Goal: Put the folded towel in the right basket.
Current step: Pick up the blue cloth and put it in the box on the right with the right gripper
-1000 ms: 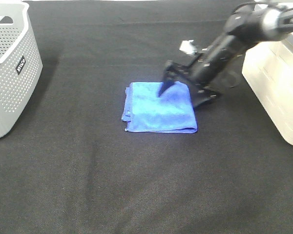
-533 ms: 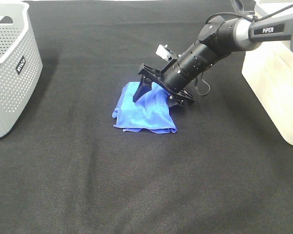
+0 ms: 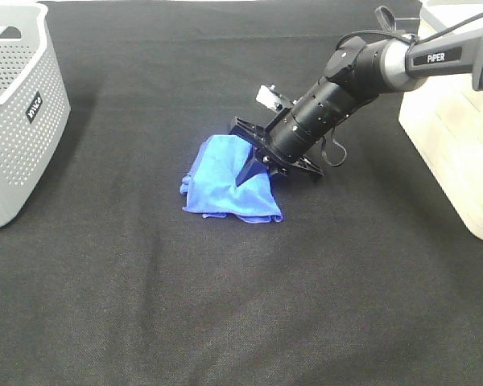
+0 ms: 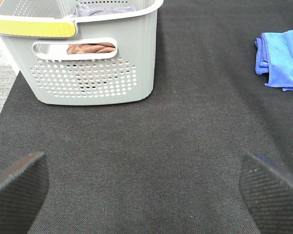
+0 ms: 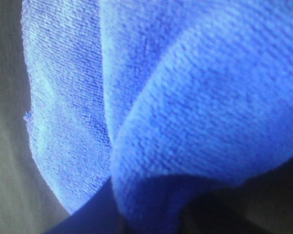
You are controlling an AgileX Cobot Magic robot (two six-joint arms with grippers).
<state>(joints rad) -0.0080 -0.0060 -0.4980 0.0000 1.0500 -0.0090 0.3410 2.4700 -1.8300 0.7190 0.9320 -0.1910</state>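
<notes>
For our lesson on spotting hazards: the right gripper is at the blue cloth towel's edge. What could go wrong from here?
1. The right gripper seems to catch only one edge of the rumpled blue cloth towel, so layers may slip out or unfold when lifted.
2. A dangling towel could snag on the rim of the white plastic basket on the right.

blue towel (image 5: pixel 185 122) fills view | bunched folds | dark mat (image 5: pixel 5 146) at edge

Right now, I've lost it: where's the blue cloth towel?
In the exterior high view, the blue cloth towel lies centre of the black mat, against the right gripper.
</notes>
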